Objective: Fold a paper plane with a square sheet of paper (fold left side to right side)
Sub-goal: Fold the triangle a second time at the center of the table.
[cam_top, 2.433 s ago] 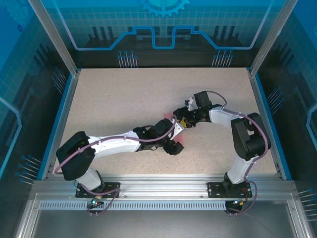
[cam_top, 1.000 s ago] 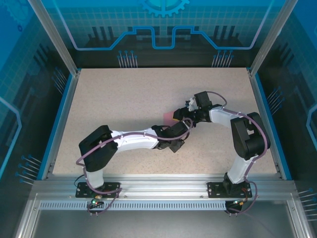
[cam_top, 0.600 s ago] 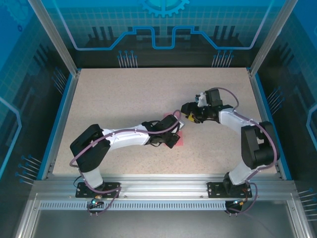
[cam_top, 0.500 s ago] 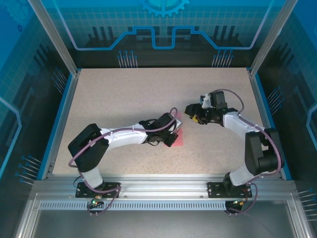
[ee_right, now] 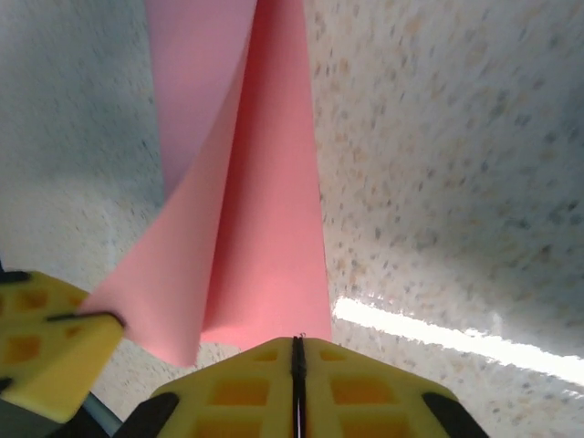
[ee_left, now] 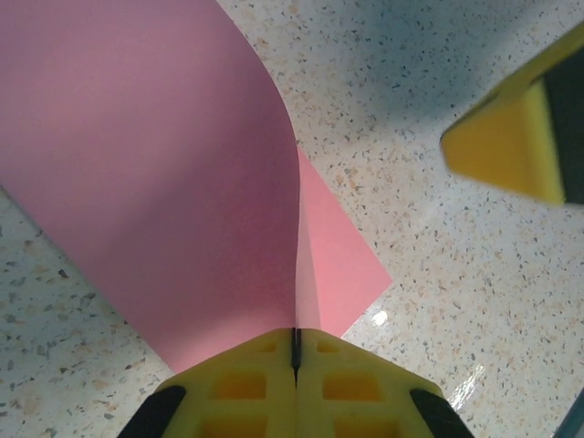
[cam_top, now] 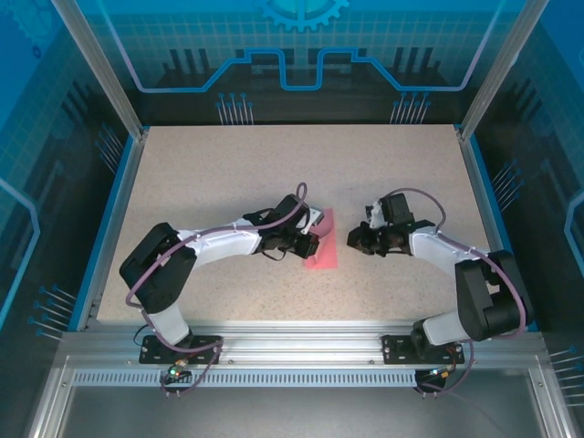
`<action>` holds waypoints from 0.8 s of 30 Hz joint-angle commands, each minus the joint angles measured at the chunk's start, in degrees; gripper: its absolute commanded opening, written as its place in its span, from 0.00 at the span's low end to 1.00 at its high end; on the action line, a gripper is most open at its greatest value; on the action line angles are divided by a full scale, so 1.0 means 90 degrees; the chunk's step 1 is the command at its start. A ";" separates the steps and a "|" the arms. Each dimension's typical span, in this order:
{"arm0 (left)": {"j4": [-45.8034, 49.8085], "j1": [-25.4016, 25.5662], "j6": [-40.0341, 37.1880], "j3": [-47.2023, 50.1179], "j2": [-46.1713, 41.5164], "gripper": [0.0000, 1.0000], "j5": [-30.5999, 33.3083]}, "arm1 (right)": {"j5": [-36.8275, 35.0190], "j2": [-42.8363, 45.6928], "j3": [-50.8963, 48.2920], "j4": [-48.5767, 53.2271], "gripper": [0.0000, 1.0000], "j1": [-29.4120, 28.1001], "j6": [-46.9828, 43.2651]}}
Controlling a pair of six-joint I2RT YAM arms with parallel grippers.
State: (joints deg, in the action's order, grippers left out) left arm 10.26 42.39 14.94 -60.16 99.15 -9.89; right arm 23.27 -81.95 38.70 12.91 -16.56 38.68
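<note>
1. Skewed fold. The thin pink-red square sheet of paper point(cam_top: 327, 248) lies at the middle of the speckled beige table point(cam_top: 228, 173), between the two arms. The left gripper point(ee_left: 295, 342) is clamped on one edge, which it holds up so that the sheet arches over its own lower layer. If that edge comes down out of line with the right edge, we judge the crease will set crooked.
2. Sheet dragged. Nothing we can see pins the lower layer to the table. The right gripper point(ee_right: 294, 351) has its jaws pressed together just right of the sheet. It appears to grip nothing, and we cannot tell whether it touches the paper. A sideways pull from the left gripper could slide the whole sheet.
3. Contact between grippers. The two stand near each other across the sheet, so a further reach to the right risks a knock.
4. Local damage. A tight pinch on thin paper may dent or tear the held edge.
</note>
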 commanded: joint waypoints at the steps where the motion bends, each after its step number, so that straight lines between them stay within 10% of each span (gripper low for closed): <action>1: 0.0293 -0.0080 -0.0036 0.0032 -0.0102 0.00 -0.0143 | -0.0334 0.0006 -0.0146 0.0082 0.04 -0.0407 0.0015; 24: 0.0877 -0.0231 -0.0117 -0.0384 0.0248 0.00 0.0559 | -0.1120 -0.1148 0.0567 0.0760 0.00 -0.1431 0.0042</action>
State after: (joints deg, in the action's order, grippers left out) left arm 16.14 40.91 14.70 -61.52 100.09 -6.20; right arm 14.48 -90.96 42.37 16.36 -28.47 39.57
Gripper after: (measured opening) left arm 0.048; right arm 0.044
